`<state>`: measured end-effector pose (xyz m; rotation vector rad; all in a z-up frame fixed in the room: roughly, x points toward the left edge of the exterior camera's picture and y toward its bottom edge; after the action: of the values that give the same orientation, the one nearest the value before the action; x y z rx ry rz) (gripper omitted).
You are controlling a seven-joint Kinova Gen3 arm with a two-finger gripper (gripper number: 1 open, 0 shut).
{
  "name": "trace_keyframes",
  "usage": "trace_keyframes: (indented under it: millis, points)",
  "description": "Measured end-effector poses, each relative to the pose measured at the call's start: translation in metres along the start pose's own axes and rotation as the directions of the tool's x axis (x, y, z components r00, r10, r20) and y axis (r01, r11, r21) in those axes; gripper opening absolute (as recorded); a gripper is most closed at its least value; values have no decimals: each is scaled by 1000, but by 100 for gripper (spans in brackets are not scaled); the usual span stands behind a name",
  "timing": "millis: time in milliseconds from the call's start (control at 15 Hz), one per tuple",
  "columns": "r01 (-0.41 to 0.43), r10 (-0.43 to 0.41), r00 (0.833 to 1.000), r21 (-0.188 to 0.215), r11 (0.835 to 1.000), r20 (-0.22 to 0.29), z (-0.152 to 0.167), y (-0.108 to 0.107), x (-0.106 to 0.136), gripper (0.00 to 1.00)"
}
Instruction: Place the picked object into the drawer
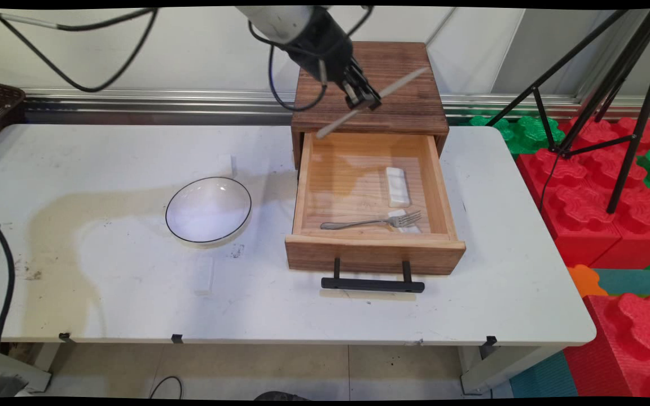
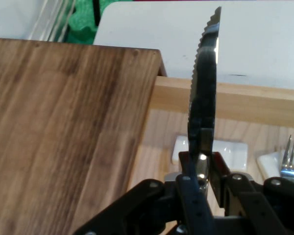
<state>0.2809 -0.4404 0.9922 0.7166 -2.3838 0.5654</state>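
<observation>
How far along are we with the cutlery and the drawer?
Done: the drawer is pulled open and a fork lies inside, tines on a white rest. In hand: the gripper is shut on a knife, held in the air over the cabinet. Left: the knife isn't down yet; a second rest in the drawer sits bare. The plate is empty.

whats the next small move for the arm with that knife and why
Probably lower it toward the open drawer. The gripper grips a serrated knife above the cabinet top; a fork rests on one white rest, while the other rest sits bare.
</observation>
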Motion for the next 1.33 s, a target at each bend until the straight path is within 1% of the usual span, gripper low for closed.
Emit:
trace_keyframes:
  millis: [333, 1000, 1333]
  points:
    - [-18, 19, 1000, -36, 999, 9, 32, -1, -8, 0]
    - [-68, 72, 997, -112, 991, 33, 104, -5, -37, 0]
    - [-78, 86, 995, -141, 987, 51, 131, -6, -51, 0]
